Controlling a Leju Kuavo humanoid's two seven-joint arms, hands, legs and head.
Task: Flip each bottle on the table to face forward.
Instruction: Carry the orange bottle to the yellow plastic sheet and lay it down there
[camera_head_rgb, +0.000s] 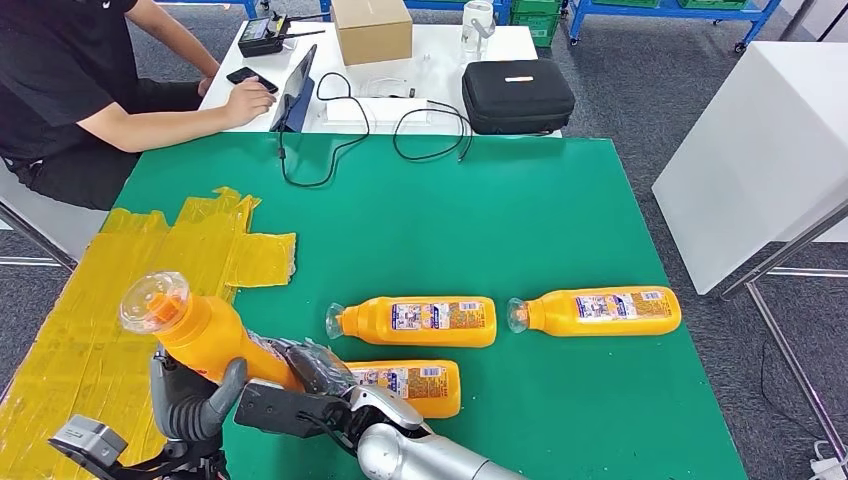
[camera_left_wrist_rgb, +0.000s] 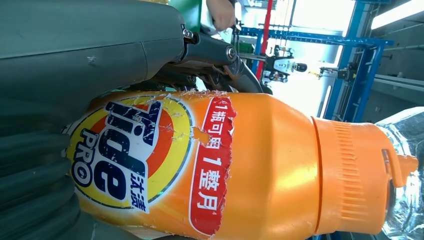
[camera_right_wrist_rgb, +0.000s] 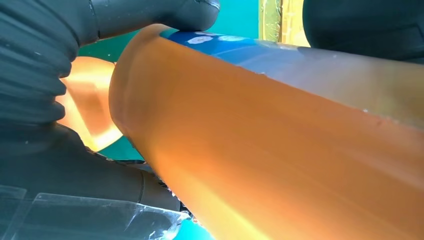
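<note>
While both hands — left hand (camera_head_rgb: 190, 400) and right hand (camera_head_rgb: 300, 400) — clasp the raised orange plastic detergent bottle (camera_head_rgb: 205, 335) at lower left, a loosened grip could drop it onto the orange bottle lying beneath (camera_head_rgb: 415, 385).

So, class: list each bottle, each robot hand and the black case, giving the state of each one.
Held bottle: lifted, tilted, cap on, gripped by both hands.
Near bottle: lying flat.
Middle bottle: lying flat.
Right bottle: lying flat.
Left hand: gripping.
Right hand: gripping.
Black case: closed.
</note>
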